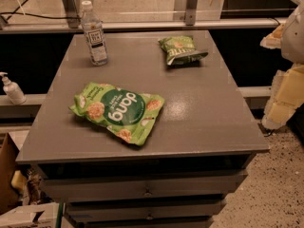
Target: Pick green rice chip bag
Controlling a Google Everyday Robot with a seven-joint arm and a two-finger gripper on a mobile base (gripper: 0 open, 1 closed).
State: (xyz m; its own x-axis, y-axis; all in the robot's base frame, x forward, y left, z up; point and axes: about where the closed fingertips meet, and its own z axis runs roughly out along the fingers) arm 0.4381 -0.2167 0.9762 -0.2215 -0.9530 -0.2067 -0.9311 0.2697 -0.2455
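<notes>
The green rice chip bag (118,110) lies flat on the grey table (204,113), left of the middle and near the front edge. It is large and light green, with a dark green circle, white "dang" lettering seen upside down, and pictured round chips. My gripper (281,96) is at the far right edge of the camera view, beyond the table's right side and well apart from the bag. It shows as white and pale yellow parts and is partly cut off by the frame.
A smaller, darker green snack bag (182,50) lies at the back right of the table. A clear water bottle (95,34) stands at the back left. A pump bottle (11,89) stands on a ledge to the left. Drawers (142,189) sit under the tabletop.
</notes>
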